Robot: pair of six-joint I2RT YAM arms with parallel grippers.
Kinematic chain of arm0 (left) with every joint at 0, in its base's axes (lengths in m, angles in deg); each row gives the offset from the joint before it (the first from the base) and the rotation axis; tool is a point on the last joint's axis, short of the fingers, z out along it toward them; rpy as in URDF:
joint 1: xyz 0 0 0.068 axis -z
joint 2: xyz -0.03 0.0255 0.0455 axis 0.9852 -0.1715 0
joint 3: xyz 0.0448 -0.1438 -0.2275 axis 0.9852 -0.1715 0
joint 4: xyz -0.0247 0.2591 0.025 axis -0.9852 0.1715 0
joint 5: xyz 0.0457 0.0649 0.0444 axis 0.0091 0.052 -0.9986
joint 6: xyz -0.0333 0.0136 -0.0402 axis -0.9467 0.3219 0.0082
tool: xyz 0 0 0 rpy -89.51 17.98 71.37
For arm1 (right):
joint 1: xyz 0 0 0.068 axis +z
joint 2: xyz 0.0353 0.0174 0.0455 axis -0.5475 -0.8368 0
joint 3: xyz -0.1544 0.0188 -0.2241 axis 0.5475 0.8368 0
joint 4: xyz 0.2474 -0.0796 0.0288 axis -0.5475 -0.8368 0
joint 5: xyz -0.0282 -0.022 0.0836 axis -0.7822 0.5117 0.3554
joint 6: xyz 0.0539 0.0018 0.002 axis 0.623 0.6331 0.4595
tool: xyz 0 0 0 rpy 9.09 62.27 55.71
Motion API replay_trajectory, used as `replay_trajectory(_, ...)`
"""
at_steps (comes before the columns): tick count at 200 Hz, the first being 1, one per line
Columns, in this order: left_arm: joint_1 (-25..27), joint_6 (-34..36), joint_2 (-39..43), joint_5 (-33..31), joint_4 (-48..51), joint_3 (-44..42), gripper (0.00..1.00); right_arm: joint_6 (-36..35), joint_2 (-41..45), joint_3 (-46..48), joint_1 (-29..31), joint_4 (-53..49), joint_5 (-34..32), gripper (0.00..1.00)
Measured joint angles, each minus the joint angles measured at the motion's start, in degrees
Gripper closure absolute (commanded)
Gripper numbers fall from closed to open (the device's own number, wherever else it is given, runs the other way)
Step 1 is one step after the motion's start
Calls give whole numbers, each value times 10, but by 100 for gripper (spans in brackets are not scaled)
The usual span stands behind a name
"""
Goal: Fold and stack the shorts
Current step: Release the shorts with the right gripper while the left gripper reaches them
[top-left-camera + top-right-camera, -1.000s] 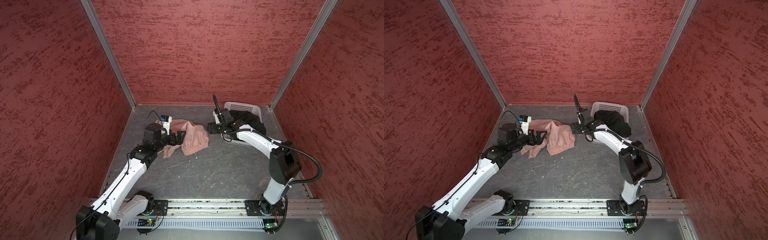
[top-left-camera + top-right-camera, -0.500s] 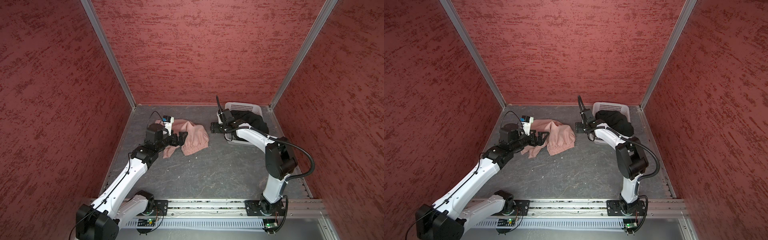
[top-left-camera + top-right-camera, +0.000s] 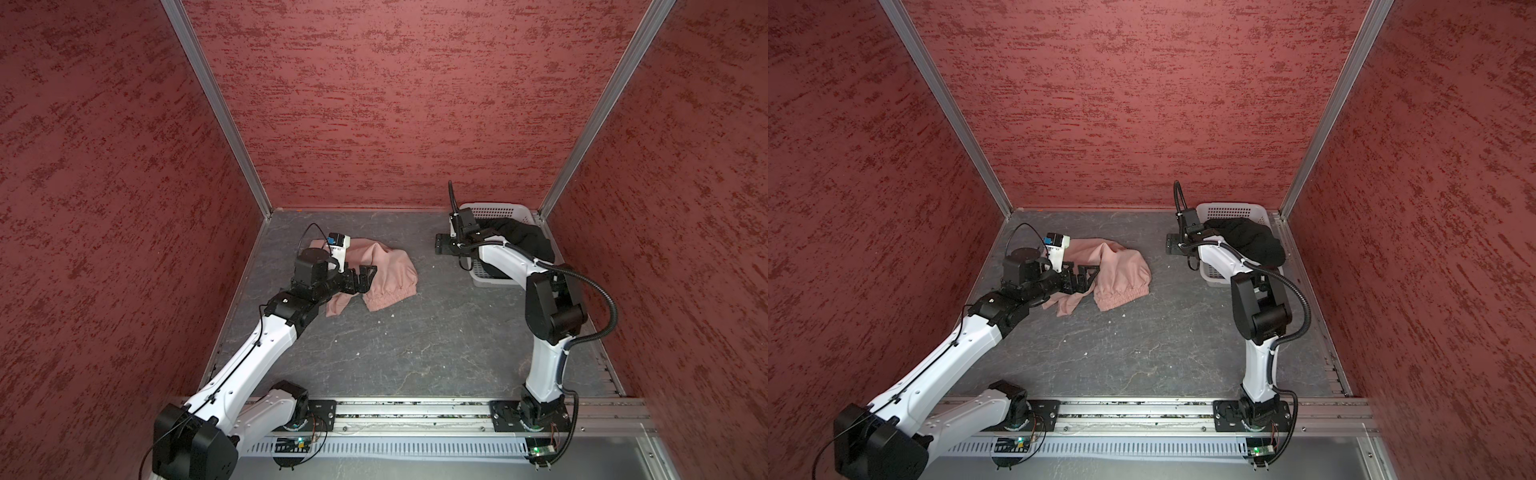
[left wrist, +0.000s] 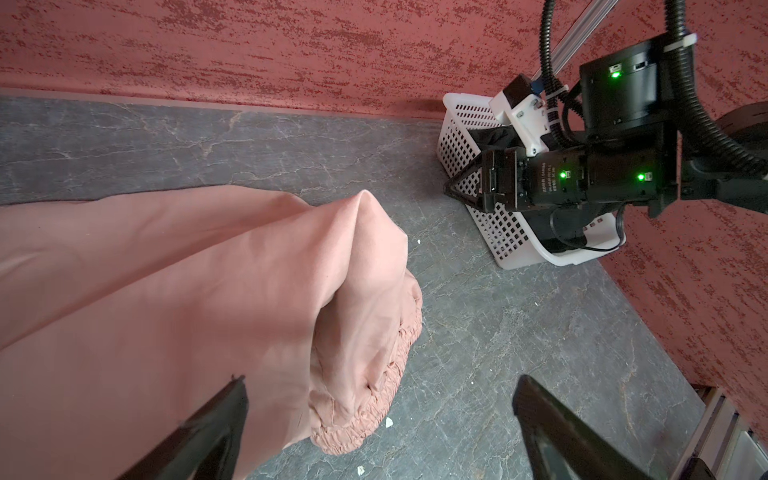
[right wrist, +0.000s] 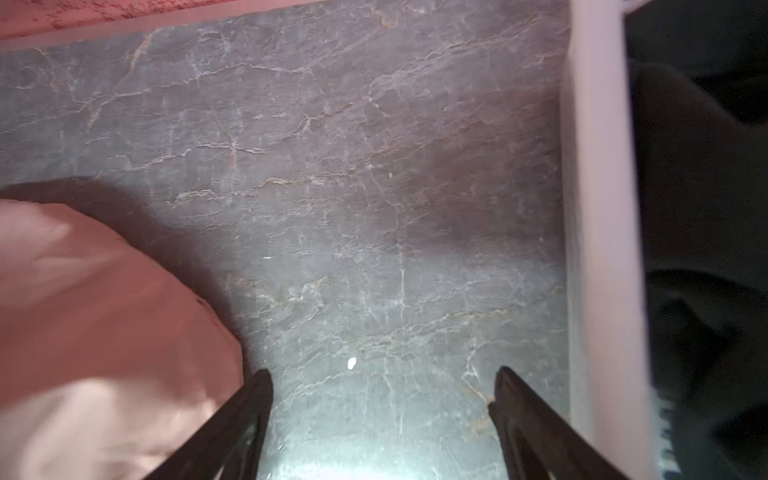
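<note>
Top views: noted pink shorts (image 3: 390, 266) lying crosswise, waistband (image 3: 392, 296) front-right. Found left pincer (image 3: 369, 279) and right pincer (image 3: 439, 245) apart, empty; latter drawn back toward basket (image 3: 490, 206) since earlier.

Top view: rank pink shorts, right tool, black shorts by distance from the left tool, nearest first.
From the left tool:
1. Pink shorts: at its open jaws, left side.
2. Right tool: mid-table, beside the basket.
3. Black shorts: in the basket, far right corner.
</note>
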State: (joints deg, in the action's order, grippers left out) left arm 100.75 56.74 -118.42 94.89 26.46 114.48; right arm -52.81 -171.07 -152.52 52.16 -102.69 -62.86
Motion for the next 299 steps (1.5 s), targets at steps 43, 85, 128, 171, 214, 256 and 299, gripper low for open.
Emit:
replay_trajectory(43, 5, -16, 1, 2, 9, -10, 1, -8, 7, 15, -25, 0, -6, 15)
replay_trajectory(85, 5, -26, 2, 4, 44, -10, 1, -30, 10, 19, -63, -1, -8, 15)
replay_trajectory(128, 25, -36, 10, -18, 118, 26, 1, -54, 13, 16, -70, 6, 15, 15)
replay_trajectory(171, 76, -47, 14, -35, 167, 37, 1, -70, -24, -62, -71, 8, 4, 15)
replay_trajectory(214, 130, -81, 17, -56, 237, 37, 1, -70, -81, -119, -86, 7, -1, 14)
replay_trajectory(256, 150, -115, 46, -77, 246, 8, 1, -72, -115, -172, -108, -4, -1, 15)
replay_trajectory(299, 158, -134, 33, -76, 218, -29, 1, -85, -76, -135, -117, 22, 41, 15)
